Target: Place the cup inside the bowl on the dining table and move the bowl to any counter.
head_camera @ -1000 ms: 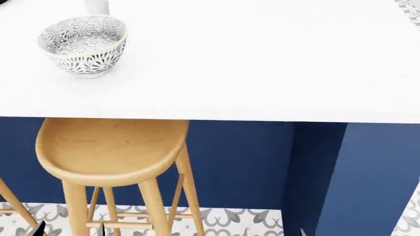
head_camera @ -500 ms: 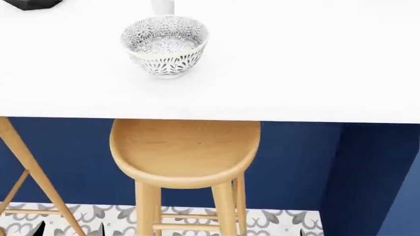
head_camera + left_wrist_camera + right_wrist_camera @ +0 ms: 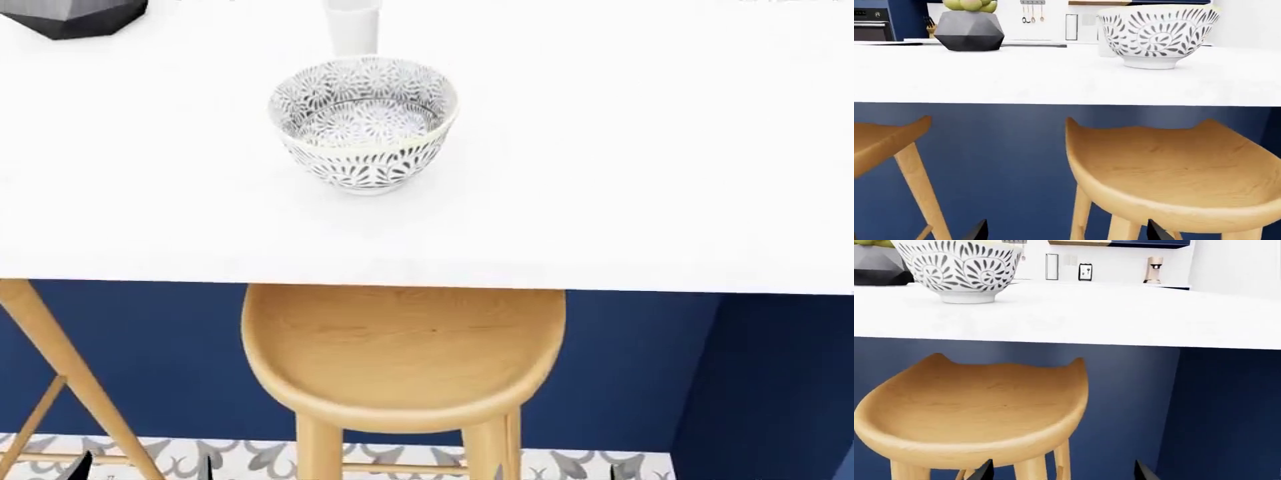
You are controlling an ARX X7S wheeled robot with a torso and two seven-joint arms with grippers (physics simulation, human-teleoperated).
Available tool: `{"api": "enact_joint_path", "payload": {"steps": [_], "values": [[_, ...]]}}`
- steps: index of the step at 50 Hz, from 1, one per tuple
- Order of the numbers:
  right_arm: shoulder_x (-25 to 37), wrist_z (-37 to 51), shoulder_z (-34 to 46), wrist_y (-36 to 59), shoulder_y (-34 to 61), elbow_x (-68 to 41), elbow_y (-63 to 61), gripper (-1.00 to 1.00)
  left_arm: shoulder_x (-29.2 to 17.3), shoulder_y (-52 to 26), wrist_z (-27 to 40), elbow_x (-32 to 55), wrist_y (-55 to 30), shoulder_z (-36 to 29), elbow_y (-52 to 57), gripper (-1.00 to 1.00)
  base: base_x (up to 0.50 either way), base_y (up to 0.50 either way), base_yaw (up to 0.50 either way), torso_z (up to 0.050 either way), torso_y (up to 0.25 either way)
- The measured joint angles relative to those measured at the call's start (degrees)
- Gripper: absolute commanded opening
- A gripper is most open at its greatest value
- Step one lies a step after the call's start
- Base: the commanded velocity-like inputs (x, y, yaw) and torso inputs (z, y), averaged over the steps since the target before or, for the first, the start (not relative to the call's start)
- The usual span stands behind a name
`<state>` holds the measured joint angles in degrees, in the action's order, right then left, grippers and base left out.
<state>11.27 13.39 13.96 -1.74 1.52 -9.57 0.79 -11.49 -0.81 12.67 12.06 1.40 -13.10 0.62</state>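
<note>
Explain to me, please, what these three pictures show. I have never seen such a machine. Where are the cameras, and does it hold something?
This is a simulated wheeled robot with two arms. One picture comes from a camera on its head, looking down; the other two come from cameras near each gripper, held low beneath the table edge. On the white dining table stands the patterned bowl, and directly behind it the white cup, still outside the bowl. A dark grey vase stands at the far left. A wooden stool sits under the table edge. Of the grippers only dark fingertips show at the picture edges, spread apart with nothing between them. Nothing is held yet.
</note>
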Motion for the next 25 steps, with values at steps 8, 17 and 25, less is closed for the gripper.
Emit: {"api": "enact_joint_path", "payload": {"steps": [8,17,25], "values": [[0.15,0.14,0.13,-0.01,-0.01,-0.38,0.09,1.0,-0.26,-0.19,0.56,-0.45,-0.88,-0.5,0.01,1.0,0.0,0.0,0.0,0.0,0.0],[0.36,0.38,0.42,-0.05,0.0,-0.45,0.11,1.0,-0.55,-0.27,1.07,-0.78,-1.41,-0.93,0.0,1.0,0.0,0.0,0.0,0.0,0.0],[0.53,0.58,0.64,-0.14,0.02,-0.57,0.16,1.0,-0.77,-0.16,1.5,-0.97,-0.96,-1.06,0.07,1.0,0.0,0.0,0.0,0.016,0.0]]}}
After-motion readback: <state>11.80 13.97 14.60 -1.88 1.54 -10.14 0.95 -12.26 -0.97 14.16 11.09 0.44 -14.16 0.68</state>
